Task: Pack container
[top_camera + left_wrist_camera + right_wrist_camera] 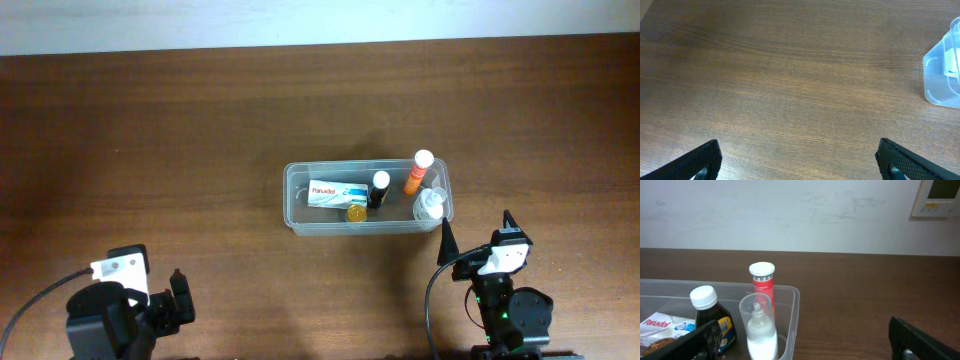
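Spreading across all views, a dark brown wooden table (pixel 150 130) is carrying everything. A clear rectangular plastic container (pixel 340 227) with rounded corners and a raised rim is sitting upright right of the table's middle, and it is already holding several things.

The left gripper (pixel 797 157) is hovering over bare wood well apart from the container, off its near-left side. Its black fingers (pixel 700 162) are standing spread wide and released, gripping nothing. The left wrist view is catching only one container corner at the right edge. The right gripper (pixel 807 342) is hanging near the container's near-right corner. Its fingers (pixel 920 340) are also parted and empty.

Inside the container, a white cardboard box (pixel 330 192) printed "Panadol" is lying flat in the left half. An orange-red plastic tube with a white cap (pixel 419 172) is standing at the far right corner. A clear plastic bottle with white contents (pixel 430 205) is standing at the near right corner, just in front of the tube. A dark glass bottle with a white cap (pixel 379 189) is standing about mid-container, just right of the box. A small gold-lidded round item (pixel 356 213) is resting against the near wall, between box and dark bottle.
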Controlling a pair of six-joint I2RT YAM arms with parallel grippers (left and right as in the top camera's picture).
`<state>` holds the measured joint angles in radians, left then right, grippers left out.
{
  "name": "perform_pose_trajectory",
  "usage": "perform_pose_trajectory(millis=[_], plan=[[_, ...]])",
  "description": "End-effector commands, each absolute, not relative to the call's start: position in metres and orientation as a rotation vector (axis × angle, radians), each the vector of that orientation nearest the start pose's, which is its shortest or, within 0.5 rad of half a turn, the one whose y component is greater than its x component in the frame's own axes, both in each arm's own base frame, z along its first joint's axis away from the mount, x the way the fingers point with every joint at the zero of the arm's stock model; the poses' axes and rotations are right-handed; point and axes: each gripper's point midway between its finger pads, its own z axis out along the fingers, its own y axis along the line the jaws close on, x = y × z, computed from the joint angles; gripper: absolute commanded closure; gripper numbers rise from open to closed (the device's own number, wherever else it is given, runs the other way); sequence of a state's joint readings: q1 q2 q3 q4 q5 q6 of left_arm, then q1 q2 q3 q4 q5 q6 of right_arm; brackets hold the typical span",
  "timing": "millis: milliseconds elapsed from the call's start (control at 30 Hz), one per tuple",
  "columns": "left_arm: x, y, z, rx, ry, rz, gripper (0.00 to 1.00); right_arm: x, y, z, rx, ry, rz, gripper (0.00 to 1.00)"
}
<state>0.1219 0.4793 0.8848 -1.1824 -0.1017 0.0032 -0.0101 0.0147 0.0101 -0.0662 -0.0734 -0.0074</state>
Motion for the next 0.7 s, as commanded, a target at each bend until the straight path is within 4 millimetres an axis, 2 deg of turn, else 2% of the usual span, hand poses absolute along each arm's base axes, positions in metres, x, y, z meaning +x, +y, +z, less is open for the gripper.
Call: perform_pose_trajectory(millis=[0,267,433,567,667], plan=[[0.159,0.035,0.214,-0.170,2.343,0.177,0.01,0.246,0.016,0.158,-0.081,1.640,0.069,0.02],[0.157,0.033,0.217,-0.150,2.324,0.169,0.01,0.246,0.016,0.158,-0.081,1.640,0.069,0.02],[0.151,0.020,0.223,-0.065,2.225,0.125,0.01,0.246,0.016,0.158,-0.081,1.640,0.069,0.02],[0.158,0.016,0.211,-0.038,2.135,0.106,0.01,0.246,0.016,0.158,-0.081,1.640,0.069,0.02],[0.173,0.013,0.197,-0.030,2.040,0.094,0.01,0.246,0.016,0.158,-0.081,1.640,0.069,0.02]])
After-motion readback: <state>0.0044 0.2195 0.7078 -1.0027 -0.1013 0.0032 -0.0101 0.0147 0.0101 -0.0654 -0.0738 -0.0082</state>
